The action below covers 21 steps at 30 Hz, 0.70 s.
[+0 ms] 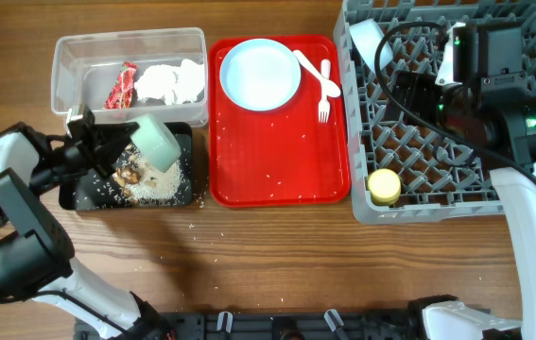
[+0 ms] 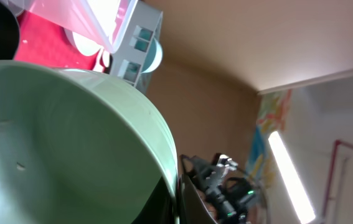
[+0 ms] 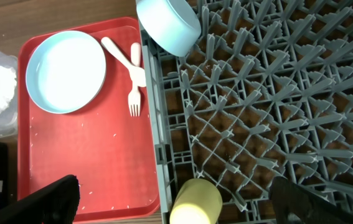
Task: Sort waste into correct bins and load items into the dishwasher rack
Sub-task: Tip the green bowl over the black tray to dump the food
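Observation:
My left gripper is shut on the rim of a small pale green bowl, which it holds tipped over the shallow black tray. White rice with brown scraps lies in that tray. In the left wrist view the bowl fills the lower left of the frame, with the jaws on its rim. The clear tub holds the red wrapper and white napkins. The grey rack holds a second bowl and the yellow cup. My right gripper hangs open and empty above the rack; in the right wrist view it is over the cup.
The flat red tray lies between the bins and the rack. It carries the light blue plate, white spoon, white fork and scattered rice grains. Loose rice grains lie on the wooden table in front of the black tray.

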Motion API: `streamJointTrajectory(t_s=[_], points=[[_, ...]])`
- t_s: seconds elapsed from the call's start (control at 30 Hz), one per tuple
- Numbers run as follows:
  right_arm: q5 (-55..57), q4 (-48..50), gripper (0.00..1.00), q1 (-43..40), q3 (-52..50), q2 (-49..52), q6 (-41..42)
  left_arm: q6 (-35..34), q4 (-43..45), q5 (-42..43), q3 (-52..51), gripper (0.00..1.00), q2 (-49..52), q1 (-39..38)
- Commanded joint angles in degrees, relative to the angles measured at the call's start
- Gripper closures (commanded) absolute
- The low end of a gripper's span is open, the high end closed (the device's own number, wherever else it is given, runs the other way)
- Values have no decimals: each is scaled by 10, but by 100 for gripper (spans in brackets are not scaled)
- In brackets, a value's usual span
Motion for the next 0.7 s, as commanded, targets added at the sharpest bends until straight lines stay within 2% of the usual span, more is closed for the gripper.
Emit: streamJointTrajectory(t_s=[0.0,0.1,0.2,0.37,0.43,0.67], points=[[-3,2,1,-2,0,6,-4,-10,-47,26,-2,96,2,9],[-3,2,0,-2,0,6,-4,3,-40,26,-2,96,2,11],[-3,2,1,-2,0,6,-4,1,-91,26,-2,96,1,12],[-3,3,1,-2,0,6,-4,31,-79,24,-2,96,-7,13],[-3,3,1,-2,0,6,-4,49,-82,24,-1,96,-25,7],[-3,3,1,-2,0,6,-5,47,-80,7,42,96,-133,-37]])
